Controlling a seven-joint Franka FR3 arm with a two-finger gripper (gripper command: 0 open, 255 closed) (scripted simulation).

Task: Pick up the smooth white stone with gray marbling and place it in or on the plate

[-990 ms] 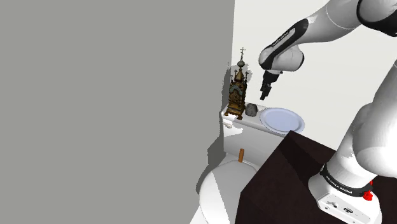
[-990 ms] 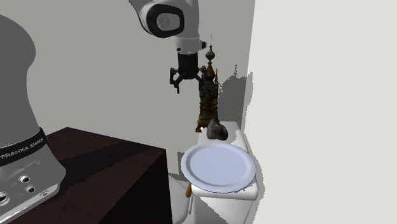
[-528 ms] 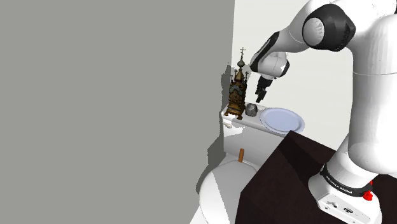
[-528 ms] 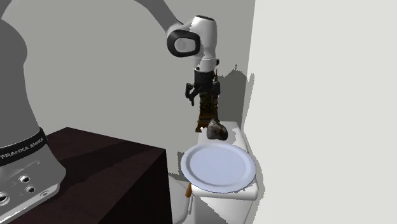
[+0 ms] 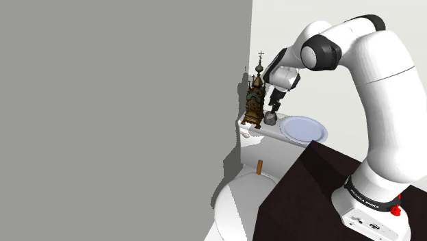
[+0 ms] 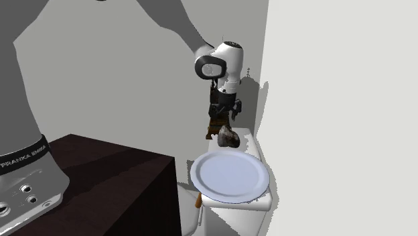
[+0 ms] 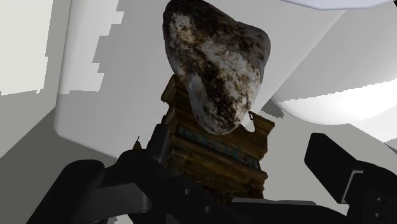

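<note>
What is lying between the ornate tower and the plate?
The mottled stone sits between the tower and the plate, as the shoulder view shows.

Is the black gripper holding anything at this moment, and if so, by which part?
Nothing is held. The black gripper is open; the mottled white-and-grey stone lies ahead of it, untouched.

Shoulder view behind stand (image 5: 308,192), second exterior nearer (both show plate (image 5: 302,128)), wrist closest
</note>
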